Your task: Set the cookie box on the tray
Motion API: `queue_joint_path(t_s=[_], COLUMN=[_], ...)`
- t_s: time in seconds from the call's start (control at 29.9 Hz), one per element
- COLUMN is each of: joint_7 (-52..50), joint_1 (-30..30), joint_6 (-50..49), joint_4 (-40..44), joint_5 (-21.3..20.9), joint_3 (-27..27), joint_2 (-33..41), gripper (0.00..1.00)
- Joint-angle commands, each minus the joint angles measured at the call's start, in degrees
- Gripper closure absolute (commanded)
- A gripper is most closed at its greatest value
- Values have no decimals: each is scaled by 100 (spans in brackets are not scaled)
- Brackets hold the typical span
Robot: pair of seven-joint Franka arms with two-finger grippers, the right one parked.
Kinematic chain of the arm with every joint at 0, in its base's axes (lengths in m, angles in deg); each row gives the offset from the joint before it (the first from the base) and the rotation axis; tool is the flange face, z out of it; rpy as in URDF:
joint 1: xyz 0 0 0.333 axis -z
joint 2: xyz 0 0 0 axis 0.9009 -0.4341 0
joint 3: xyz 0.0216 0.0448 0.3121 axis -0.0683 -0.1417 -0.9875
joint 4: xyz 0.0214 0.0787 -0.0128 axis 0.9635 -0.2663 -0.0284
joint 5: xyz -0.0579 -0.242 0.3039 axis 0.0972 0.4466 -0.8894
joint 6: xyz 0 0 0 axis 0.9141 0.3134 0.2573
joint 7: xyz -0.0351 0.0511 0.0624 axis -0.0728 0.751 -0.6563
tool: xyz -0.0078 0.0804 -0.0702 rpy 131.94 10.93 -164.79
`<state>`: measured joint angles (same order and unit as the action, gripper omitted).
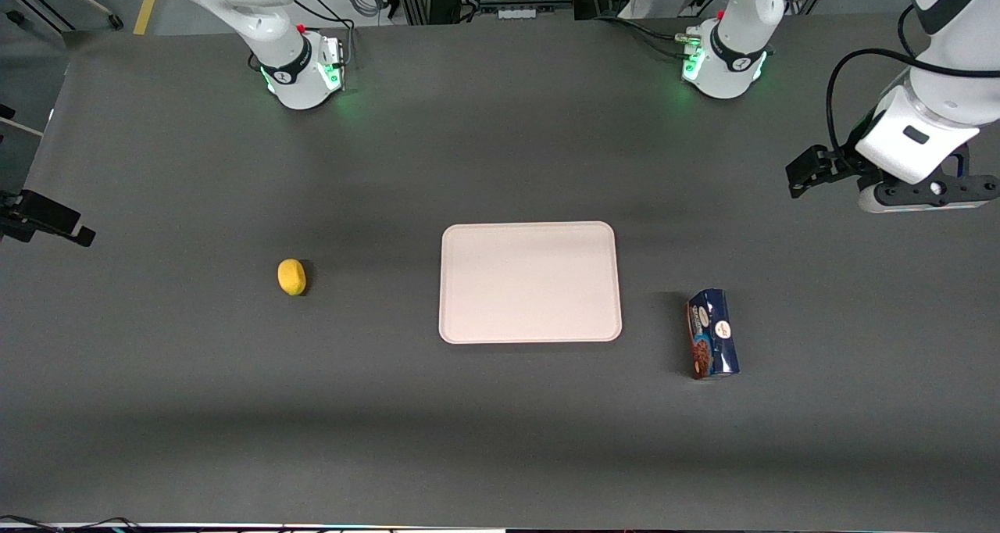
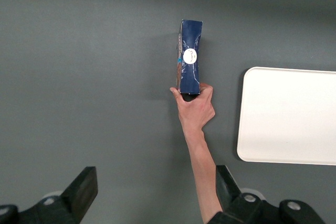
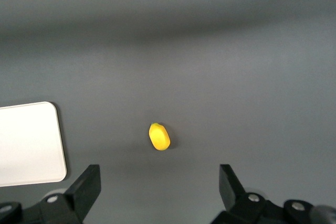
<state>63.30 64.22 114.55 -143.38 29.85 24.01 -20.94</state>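
cookie box (image 1: 712, 334) flat — long axis toward camera | claw (image 1: 930, 191) open, high

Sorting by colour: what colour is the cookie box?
Dark blue, clearest in the front view.

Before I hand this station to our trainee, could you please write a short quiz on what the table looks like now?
1. True or false: the cookie box already lies on the tray.
2. Which thing lies on the table toward the parked arm's end, seen from the tray? A) the cookie box B) the yellow lemon-like object C) both
3. Fill in: the claw hangs above the table at the working arm's end, farther from the front camera than the cookie box, with its fingers ____ and nothing between them.

Key: 1 false, it lies on the table beside the tray; 2 B; 3 open.
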Motion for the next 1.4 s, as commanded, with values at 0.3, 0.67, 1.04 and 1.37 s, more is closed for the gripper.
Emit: queue_joint_path(t_s=[0.3, 0.67, 1.04, 1.37], joint_7=[-56, -38, -82, -82], joint_1=[49, 49, 58, 49], joint_6=[-121, -973, -1580, -2397], joint_4=[273, 888, 1398, 1917], joint_5=[-169, -169, -90, -82], joint_3=[-33, -25, 28, 186], joint_2=[-217, -279, -200, 493], gripper=[40, 95, 98, 97])
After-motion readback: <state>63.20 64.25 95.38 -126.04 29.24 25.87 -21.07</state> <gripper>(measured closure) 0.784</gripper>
